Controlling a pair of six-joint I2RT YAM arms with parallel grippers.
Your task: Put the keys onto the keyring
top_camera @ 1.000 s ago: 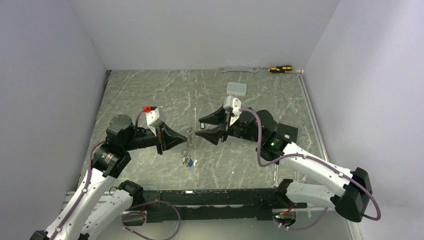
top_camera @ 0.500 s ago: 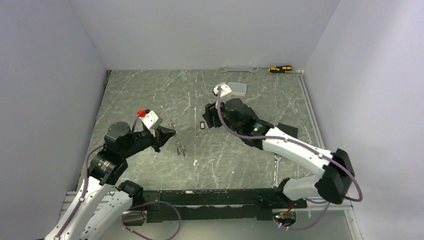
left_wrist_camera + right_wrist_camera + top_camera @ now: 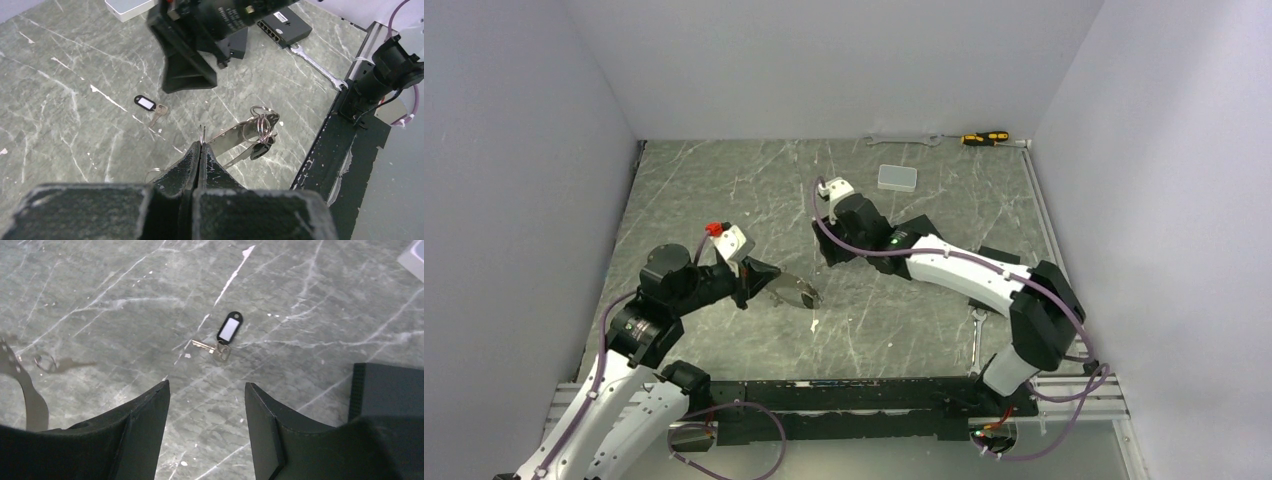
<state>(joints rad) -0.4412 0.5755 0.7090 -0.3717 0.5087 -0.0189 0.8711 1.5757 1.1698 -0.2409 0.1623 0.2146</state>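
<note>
The right gripper (image 3: pixel 206 386) has been swung left and is held, jaws parted and empty, over the loose black-tagged key (image 3: pixel 228 330). The keyring (image 3: pixel 240 134) is pinched in the closed left gripper (image 3: pixel 201 146). Pickup is in hand; a straight descent is called for.

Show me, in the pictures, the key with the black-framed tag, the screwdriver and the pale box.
key with the black-framed tag (image 3: pixel 229 330): right wrist view, on the tag's white label.
screwdriver (image 3: pixel 984 137): top external view, on the yellow-black handle.
pale box (image 3: pixel 896 178): top external view, on its top face.
</note>
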